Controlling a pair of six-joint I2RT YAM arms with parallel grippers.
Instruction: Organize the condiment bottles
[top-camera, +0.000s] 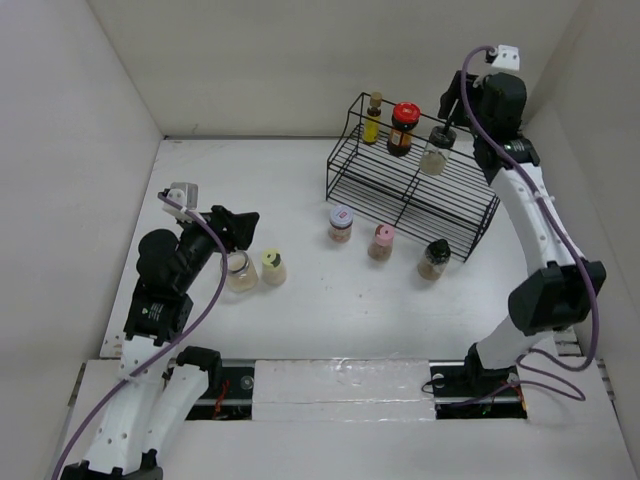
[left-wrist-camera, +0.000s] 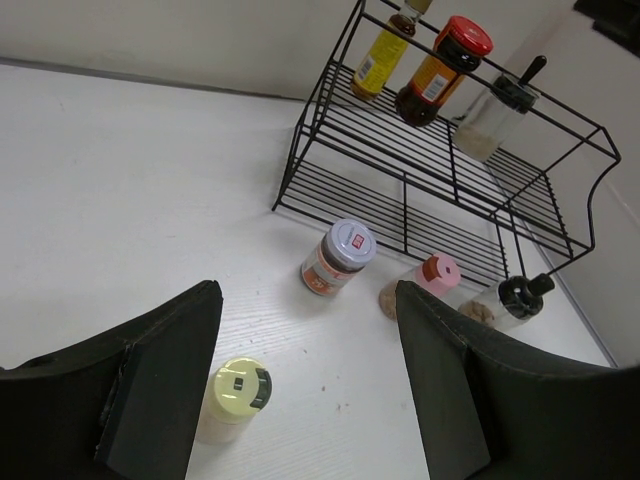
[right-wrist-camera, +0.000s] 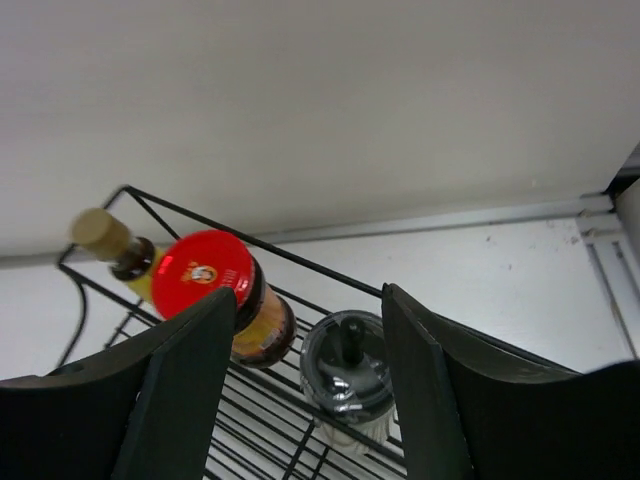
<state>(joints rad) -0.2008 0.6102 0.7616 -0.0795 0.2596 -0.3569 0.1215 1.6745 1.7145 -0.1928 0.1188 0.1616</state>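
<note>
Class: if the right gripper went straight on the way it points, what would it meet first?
Most likely the wall behind the wire rack, ahead of the open right gripper; depth is unclear, but nothing shows between them.

One black wire rack (top-camera: 415, 190) is seen. Eight small bottles (left-wrist-camera: 338, 258) are counted in all.

Three are found on the rack's top shelf:
- one yellow bottle (top-camera: 373, 118)
- one red-capped jar (top-camera: 402, 128)
- one clear shaker with a black top (top-camera: 437, 152)

Five are found on the table (top-camera: 300, 180) in front of the rack:
- one with a blue-white cap (top-camera: 341, 224)
- one with a pink cap (top-camera: 381, 241)
- one with a black cap (top-camera: 434, 259)
- one with a pale yellow cap (top-camera: 273, 266)
- one clear jar (top-camera: 241, 270)
</note>
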